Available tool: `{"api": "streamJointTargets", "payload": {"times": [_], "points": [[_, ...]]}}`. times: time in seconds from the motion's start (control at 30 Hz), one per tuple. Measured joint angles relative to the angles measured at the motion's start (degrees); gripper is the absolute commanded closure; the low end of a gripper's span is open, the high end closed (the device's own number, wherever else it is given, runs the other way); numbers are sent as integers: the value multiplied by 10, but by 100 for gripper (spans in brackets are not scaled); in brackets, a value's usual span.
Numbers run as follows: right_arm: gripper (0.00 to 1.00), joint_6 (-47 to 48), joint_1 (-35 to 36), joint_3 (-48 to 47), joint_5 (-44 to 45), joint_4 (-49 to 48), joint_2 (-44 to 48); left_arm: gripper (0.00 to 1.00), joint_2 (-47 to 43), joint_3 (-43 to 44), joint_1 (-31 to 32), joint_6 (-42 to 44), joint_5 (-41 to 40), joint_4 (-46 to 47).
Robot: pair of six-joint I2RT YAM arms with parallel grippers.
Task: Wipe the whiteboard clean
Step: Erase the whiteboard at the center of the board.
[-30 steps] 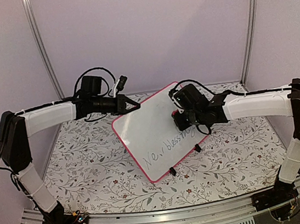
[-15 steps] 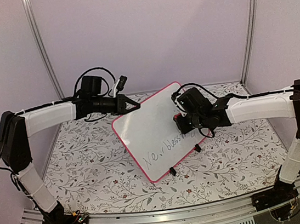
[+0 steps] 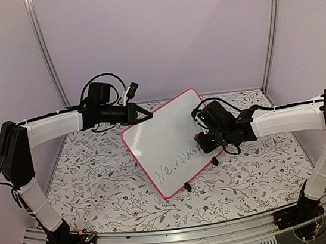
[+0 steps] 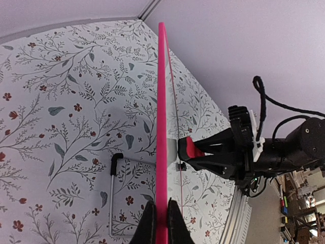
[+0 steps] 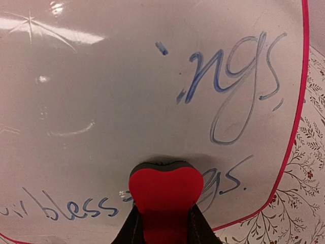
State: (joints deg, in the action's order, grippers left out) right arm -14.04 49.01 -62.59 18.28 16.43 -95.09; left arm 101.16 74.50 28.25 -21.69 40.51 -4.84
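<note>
The whiteboard (image 3: 166, 142), white with a pink-red rim, stands tilted on black clip feet in the middle of the table. Blue handwriting runs along its lower part (image 5: 231, 76). My left gripper (image 3: 144, 115) is shut on the board's upper left rim, seen edge-on in the left wrist view (image 4: 161, 223). My right gripper (image 3: 204, 140) is shut on a small red eraser (image 5: 165, 190) and presses its dark felt face against the board near the lower right rim, on the writing. The eraser also shows in the left wrist view (image 4: 190, 149).
The table (image 3: 91, 167) has a floral patterned cover. A metal wire stand (image 4: 112, 193) props the board from behind. Metal frame posts (image 3: 46, 53) stand at the back corners, and a metal rail (image 3: 178, 240) runs along the near edge.
My right gripper has slid the eraser to the right and down across the board toward the lower right rim. The left gripper and board have not moved.
</note>
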Motion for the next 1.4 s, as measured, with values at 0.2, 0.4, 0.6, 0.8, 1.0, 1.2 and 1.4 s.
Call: {"api": "streamJointTargets", "payload": {"times": [0.2,0.4,0.6,0.8,1.0,1.2,1.4], "points": [[100,6,0,-15,10,30,15,100,0,0,0,0,1,1],[100,26,-11,-88,18,36,14,100,0,0,0,0,1,1],[100,43,-26,-153,23,33,-20,100,0,0,0,0,1,1],[100,49,-29,-160,17,35,-57,100,0,0,0,0,2,1],[100,46,-29,-147,15,23,-62,100,0,0,0,0,1,0],[100,37,-29,-116,13,0,-52,100,0,0,0,-2,1,-1],[100,26,-29,-81,10,-8,-38,100,0,0,0,-2,1,-1]]}}
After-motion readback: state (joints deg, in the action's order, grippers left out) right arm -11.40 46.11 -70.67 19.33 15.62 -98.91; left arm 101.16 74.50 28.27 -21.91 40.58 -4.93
